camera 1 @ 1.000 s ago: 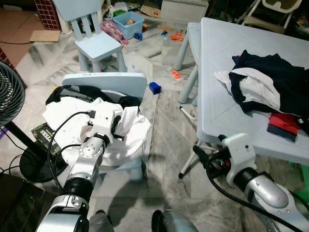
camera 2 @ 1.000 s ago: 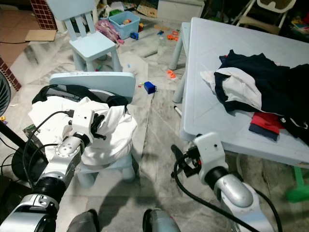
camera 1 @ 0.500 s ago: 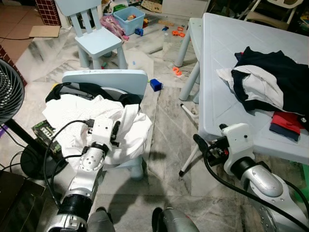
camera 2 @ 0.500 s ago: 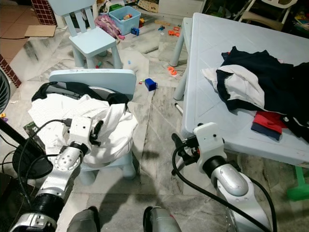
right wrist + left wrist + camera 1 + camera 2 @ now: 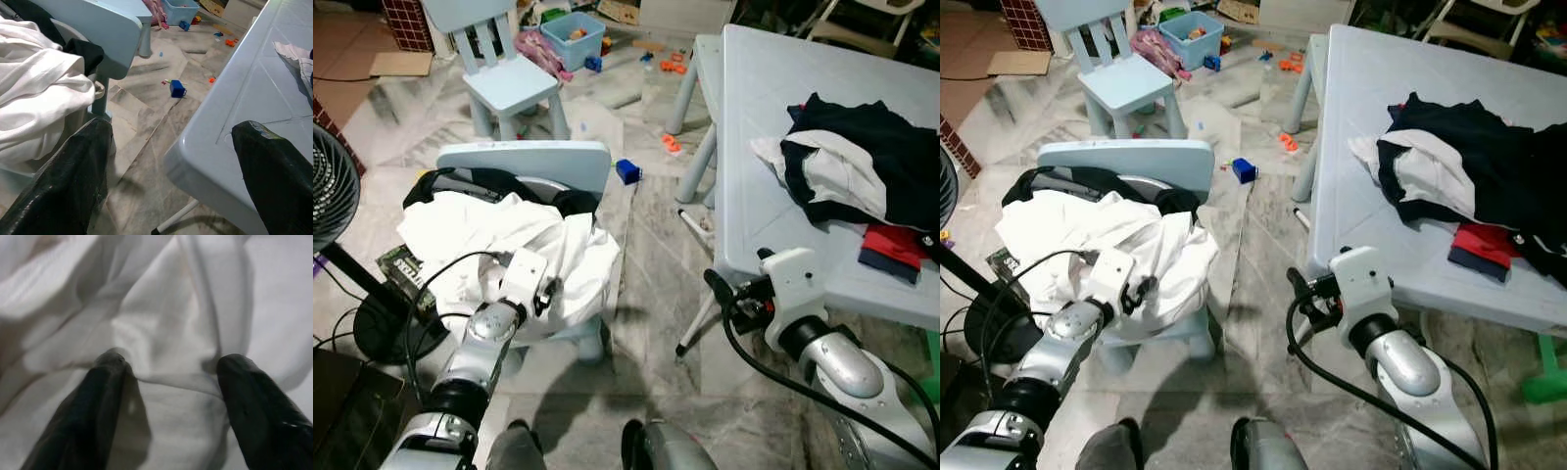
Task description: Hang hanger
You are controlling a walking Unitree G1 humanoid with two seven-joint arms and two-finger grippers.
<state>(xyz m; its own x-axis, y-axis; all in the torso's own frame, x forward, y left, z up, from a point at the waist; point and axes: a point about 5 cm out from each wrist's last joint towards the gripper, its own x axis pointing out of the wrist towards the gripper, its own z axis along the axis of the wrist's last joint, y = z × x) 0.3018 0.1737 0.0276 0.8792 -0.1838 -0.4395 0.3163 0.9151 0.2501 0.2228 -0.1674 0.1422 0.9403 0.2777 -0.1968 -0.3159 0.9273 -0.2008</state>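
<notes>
White shirt (image 5: pixel 514 240) on chair (image 5: pixel 524 157) meets left gripper's (image 5: pixel 168 367) wide jaws.

You have a heap of white clothes (image 5: pixel 499 245) on a pale blue chair (image 5: pixel 524 162) right at the left gripper. Just beside the right gripper stands the table (image 5: pixel 783 147), bearing dark clothes (image 5: pixel 862 157). Farther off, a blue block (image 5: pixel 627 174) lies on the floor (image 5: pixel 656 255).

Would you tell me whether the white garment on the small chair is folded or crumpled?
Crumpled: the white garment lies in a loose, wrinkled heap on the small chair, with the left claw open, pressing into its folds.
</notes>
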